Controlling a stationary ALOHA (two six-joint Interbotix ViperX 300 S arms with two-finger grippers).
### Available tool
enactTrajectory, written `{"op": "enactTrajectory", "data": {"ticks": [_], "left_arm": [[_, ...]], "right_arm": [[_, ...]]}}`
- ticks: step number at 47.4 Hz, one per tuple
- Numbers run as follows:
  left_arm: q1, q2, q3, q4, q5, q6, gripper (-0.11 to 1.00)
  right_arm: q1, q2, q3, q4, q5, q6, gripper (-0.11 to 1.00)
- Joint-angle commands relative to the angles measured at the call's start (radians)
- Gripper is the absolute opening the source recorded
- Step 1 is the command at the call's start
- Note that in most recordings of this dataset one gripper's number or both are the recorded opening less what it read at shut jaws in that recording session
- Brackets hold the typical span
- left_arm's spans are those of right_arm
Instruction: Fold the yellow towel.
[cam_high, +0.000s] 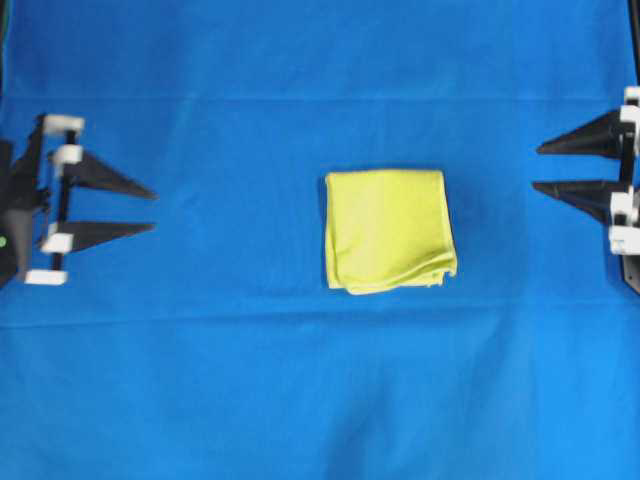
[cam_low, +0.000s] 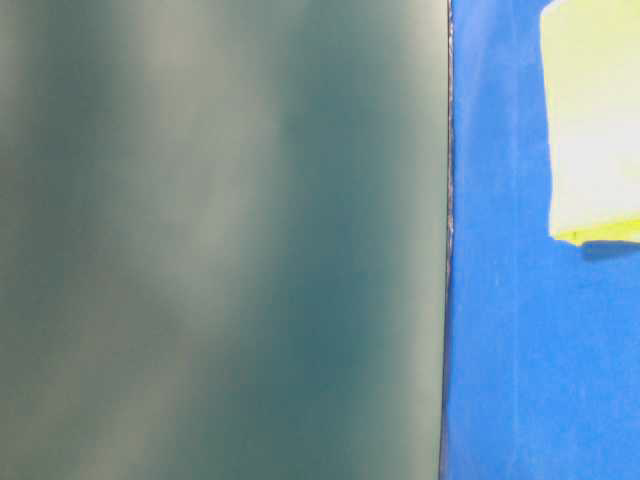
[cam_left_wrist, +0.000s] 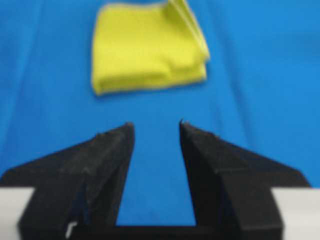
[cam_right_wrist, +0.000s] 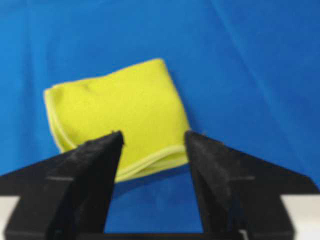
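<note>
The yellow towel (cam_high: 388, 229) lies folded into a small square in the middle of the blue cloth, its layered hems showing along the near and right edges. It also shows in the left wrist view (cam_left_wrist: 148, 47), the right wrist view (cam_right_wrist: 117, 126) and the table-level view (cam_low: 592, 120). My left gripper (cam_high: 152, 211) is moving in the air at the far left, open, with only blue cloth between its fingers (cam_left_wrist: 111, 150). At the far right my right gripper (cam_high: 538, 167) is open too, well clear of the towel, nothing in it.
A blue cloth (cam_high: 200, 380) covers the whole table. In the table-level view a blurred grey-green panel (cam_low: 220, 240) fills the left two thirds and hides most of the scene.
</note>
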Motion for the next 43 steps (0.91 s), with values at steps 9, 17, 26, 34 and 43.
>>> {"op": "enactTrajectory", "data": {"ticks": [9, 17, 26, 34, 43], "left_arm": [[0.018, -0.21, 0.095, -0.003, 0.032, -0.071, 0.38], [0.034, -0.23, 0.091, -0.003, 0.112, -0.083, 0.38], [0.043, -0.23, 0.091, -0.003, 0.117, -0.083, 0.38], [0.043, -0.23, 0.091, -0.003, 0.118, -0.084, 0.38], [0.043, -0.233, 0.091, -0.003, 0.118, -0.084, 0.38]], "right_arm": [[-0.009, 0.038, 0.012, 0.017, -0.071, 0.0, 0.57], [-0.009, 0.04, 0.011, 0.018, -0.071, 0.0, 0.57], [-0.011, 0.044, 0.008, 0.018, -0.057, 0.0, 0.57], [-0.009, 0.055, -0.003, 0.02, -0.029, 0.0, 0.57], [-0.009, 0.063, -0.005, 0.02, -0.023, 0.0, 0.57]]}}
